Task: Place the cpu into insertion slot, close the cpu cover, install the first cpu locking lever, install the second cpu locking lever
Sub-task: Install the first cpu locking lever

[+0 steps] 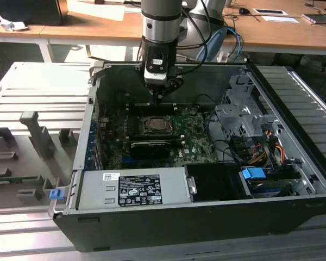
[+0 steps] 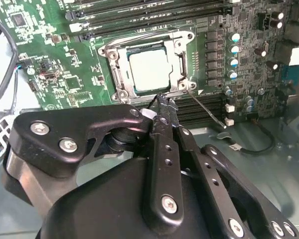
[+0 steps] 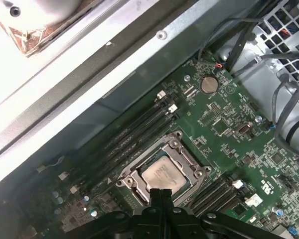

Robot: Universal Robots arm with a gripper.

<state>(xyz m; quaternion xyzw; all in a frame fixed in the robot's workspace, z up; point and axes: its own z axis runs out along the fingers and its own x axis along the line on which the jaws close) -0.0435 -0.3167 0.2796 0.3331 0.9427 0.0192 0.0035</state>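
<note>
Inside the open case (image 1: 206,223), the hand (image 1: 157,98) hangs with fingers together over the far edge of the green board (image 1: 194,148), close to the metal-framed slot (image 1: 159,125), with a grey box (image 1: 133,187) along the case's near edge.

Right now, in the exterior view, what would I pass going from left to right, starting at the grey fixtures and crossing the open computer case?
Tall grey fixture post → small blue clip → cpu → metal drive cage → coloured wire bundle.
</note>
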